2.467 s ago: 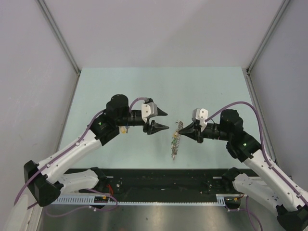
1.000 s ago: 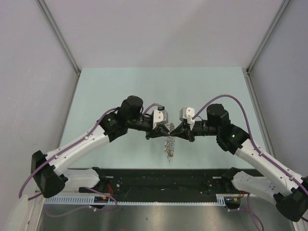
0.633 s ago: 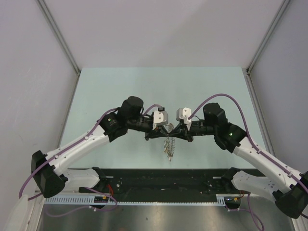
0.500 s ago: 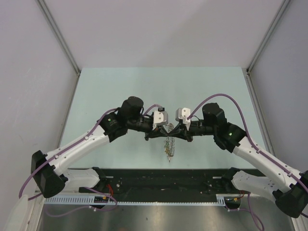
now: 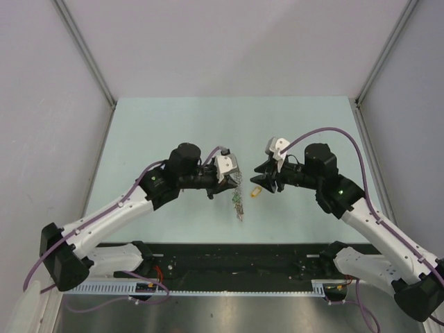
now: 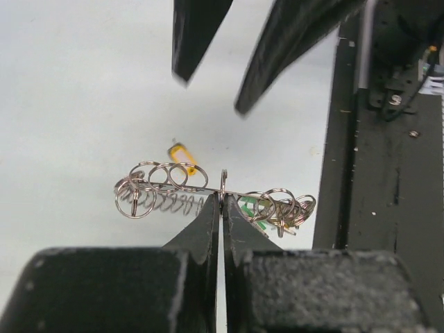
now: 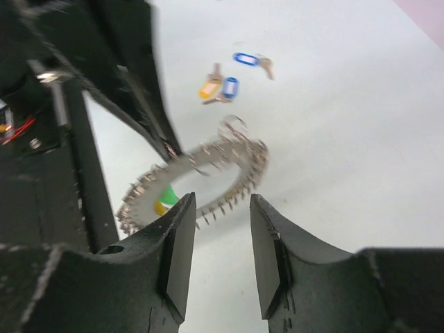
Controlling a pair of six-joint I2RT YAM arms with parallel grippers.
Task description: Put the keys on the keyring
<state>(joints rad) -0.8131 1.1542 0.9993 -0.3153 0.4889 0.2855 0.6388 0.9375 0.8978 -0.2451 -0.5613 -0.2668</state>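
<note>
Keyring (image 6: 156,182): thin metal hoop, bristling wire loops, pinched in left gripper (image 6: 221,201).

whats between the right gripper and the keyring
A small yellow tag, likely a loose key's, sits between the keyring and the right gripper. The left wrist view shows it most clearly.

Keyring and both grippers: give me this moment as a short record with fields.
left gripper: shut on the wire of the keyring
right gripper: open, holding nothing, facing the ring
keyring: hangs from the left gripper above the table, carrying small rings and a green tag
loose keys: two blue-tagged, one orange-tagged, on the table beyond the ring
yellow tag: close by the right gripper, apart from the ring, unheld
</note>
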